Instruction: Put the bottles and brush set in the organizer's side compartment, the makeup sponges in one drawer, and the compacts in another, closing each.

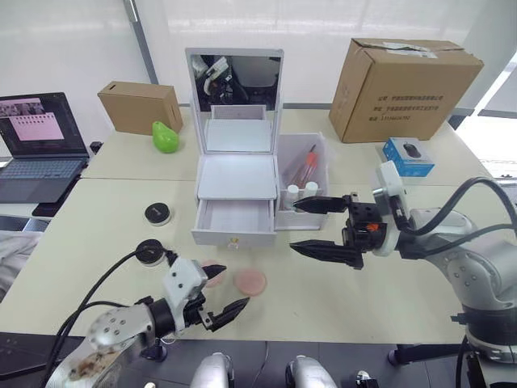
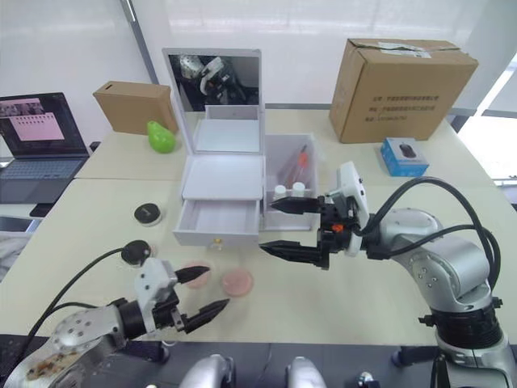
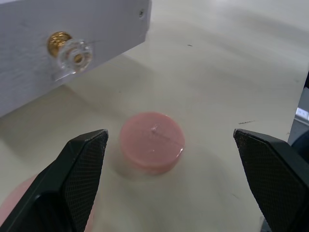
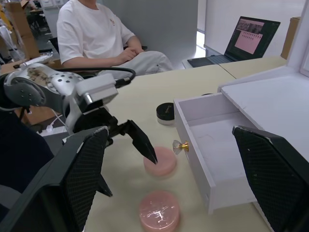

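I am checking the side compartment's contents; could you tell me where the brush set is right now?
In the left eye view the brush set stands tilted inside the organizer's translucent side compartment, behind the white-capped bottles.

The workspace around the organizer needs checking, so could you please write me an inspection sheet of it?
Surface: pale table, bare near right gripper.
Job's things: organizer, one drawer open and empty; bottles and brush set in side compartment; two makeup sponges and two compacts on table.
Clutter: green pear-shaped object, blue box, cardboard boxes, laptop.
Grippers: left gripper open over sponges; right gripper open beside organizer.
Cables: black cables on both arms.
Surroundings: seated person.
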`<control>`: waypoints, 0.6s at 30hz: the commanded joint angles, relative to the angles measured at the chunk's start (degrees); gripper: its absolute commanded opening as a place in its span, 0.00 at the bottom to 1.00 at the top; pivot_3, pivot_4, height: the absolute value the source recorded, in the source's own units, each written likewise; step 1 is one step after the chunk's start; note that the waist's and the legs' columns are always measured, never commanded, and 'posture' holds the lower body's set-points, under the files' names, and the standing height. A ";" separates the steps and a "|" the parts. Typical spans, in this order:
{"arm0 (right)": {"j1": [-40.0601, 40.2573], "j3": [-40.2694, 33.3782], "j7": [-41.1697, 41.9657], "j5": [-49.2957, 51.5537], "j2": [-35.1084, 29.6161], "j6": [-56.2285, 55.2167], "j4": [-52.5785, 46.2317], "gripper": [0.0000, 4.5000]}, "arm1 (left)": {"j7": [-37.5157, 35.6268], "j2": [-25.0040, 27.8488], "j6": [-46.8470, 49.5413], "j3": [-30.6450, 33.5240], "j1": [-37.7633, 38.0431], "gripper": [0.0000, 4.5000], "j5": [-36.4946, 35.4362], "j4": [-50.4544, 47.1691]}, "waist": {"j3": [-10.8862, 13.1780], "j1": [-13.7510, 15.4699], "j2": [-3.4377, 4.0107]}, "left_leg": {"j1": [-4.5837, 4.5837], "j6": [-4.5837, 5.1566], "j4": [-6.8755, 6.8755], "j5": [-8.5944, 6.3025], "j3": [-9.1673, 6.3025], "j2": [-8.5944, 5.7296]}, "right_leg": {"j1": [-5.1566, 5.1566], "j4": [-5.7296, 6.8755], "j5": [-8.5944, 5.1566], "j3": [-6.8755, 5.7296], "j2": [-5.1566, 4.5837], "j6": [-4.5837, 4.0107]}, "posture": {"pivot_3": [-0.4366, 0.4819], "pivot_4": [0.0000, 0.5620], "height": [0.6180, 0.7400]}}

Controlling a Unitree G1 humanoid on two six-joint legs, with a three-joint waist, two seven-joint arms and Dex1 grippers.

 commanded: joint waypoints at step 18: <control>-0.19 -2.60 -4.48 4.34 -0.13 2.65 -5.39 1.00 | 2.17 -2.64 2.10 -12.78 -9.87 1.00 13.61 10.53 | -0.02 -0.37 0.03 | -0.01 0.00 -0.01 0.00 -0.10 0.02 | 0.02 0.03 0.01 0.00 -0.01 0.00 | 0.48 0.27 1.00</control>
